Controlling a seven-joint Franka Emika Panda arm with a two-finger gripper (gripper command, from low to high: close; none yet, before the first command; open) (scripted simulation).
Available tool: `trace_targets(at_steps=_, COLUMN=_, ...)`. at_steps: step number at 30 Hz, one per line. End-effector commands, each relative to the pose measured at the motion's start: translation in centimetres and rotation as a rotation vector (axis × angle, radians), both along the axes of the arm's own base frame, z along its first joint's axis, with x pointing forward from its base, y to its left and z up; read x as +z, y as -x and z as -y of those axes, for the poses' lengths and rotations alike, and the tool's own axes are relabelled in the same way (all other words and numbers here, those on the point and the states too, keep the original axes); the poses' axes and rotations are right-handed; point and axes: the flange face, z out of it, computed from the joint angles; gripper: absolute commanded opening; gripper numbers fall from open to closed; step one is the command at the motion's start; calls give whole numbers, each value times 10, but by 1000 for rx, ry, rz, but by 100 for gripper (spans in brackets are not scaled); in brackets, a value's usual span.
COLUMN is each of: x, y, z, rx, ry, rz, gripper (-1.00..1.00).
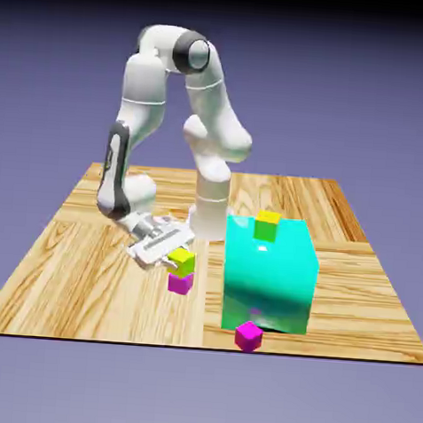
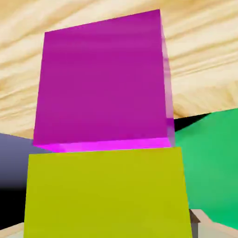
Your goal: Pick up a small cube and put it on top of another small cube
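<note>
A small yellow cube (image 1: 184, 261) is held just above a magenta cube (image 1: 180, 283), left of the middle of the table. In the hand view the yellow cube (image 2: 107, 195) fills the bottom and the magenta cube (image 2: 102, 79) shows beyond it. My gripper (image 1: 175, 256) reaches in low from the exterior view's left, its fingers on either side of the yellow cube. A grey fingertip (image 2: 197, 224) shows at the cube's right edge, and the jaws are closed on it.
A large glossy teal block (image 1: 268, 277) stands just to the held cube's right, with a second yellow cube (image 1: 267, 224) on top. A second magenta cube (image 1: 248, 336) lies by the front edge of the wooden table (image 1: 87, 269).
</note>
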Motion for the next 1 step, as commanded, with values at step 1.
trace_targets(at_steps=1, x=9, y=7, z=10, rx=0, ry=0, rz=0, gripper=100)
